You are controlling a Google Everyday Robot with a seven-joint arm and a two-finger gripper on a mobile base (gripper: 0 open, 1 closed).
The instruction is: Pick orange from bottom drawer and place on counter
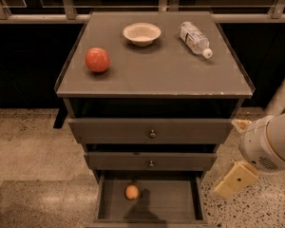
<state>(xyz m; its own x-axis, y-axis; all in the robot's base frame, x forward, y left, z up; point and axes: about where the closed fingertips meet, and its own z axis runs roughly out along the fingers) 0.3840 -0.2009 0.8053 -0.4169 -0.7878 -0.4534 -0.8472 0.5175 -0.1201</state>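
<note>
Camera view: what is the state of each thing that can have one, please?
Bottom drawer: pulled open.
Middle drawer: looks shut.
Top drawer: looks shut.
Orange: lying in the bottom drawer, not held.
Bottle: lying on its side on the counter, cap on.
Bowl: upright, looks empty.
Red fruit: resting on the counter, untouched.
Gripper: low, right of the drawers, apart from the orange.
</note>
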